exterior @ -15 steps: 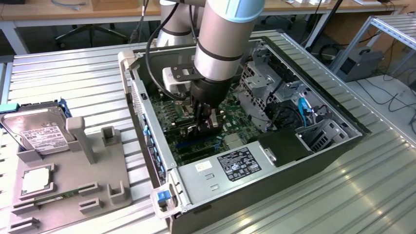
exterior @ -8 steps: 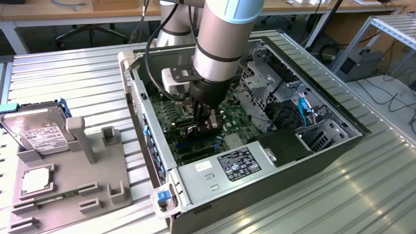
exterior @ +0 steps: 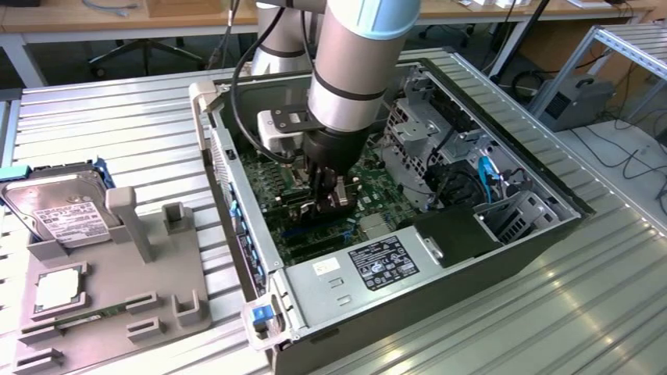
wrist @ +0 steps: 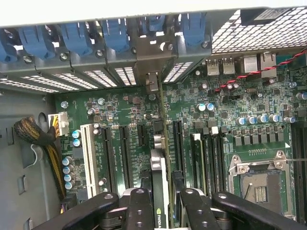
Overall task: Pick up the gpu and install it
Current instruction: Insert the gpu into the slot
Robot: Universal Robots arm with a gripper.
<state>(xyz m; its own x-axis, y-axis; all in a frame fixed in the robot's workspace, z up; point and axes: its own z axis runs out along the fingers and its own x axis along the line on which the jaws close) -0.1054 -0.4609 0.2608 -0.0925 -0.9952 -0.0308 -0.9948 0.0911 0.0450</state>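
My gripper (exterior: 329, 197) reaches down inside the open computer case (exterior: 542, 234), just over the green motherboard (exterior: 273, 183). It is shut on the gpu (wrist: 161, 175), which the wrist view shows edge-on as a thin black card between the two black fingers (wrist: 139, 206). The card runs along the motherboard (wrist: 230, 115) between two long black slots (wrist: 123, 153). Its silver end bracket (wrist: 152, 79) reaches the case's rear slot openings. In the exterior view the gpu (exterior: 309, 212) is a dark shape under the fingers, largely hidden by the wrist. Whether it sits fully in a slot I cannot tell.
A grey fixture (exterior: 156, 266) at the exterior view's left holds a silver hard drive (exterior: 61, 207) and a processor chip (exterior: 58, 287). Inside the case are a labelled power supply (exterior: 377, 263), a drive cage (exterior: 417, 133), a processor socket (wrist: 259, 184), blue bracket clips (wrist: 76, 36) and a cable bundle (wrist: 36, 132).
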